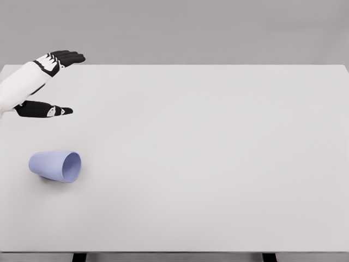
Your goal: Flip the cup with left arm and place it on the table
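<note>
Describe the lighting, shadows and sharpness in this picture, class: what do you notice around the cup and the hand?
Head view: light is soft and even, with no glare on the table; the cup, lying on its side, casts only a faint shadow beneath it; the left hand and its fingers look sharp, with no blur.

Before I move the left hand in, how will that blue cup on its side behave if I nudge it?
The cup lies on its side on the table, so it will probably roll. It looks tapered, so it would likely curve rather than run straight. It seems thin-walled and light; a touch from the open left hand may scoot it away.
</note>
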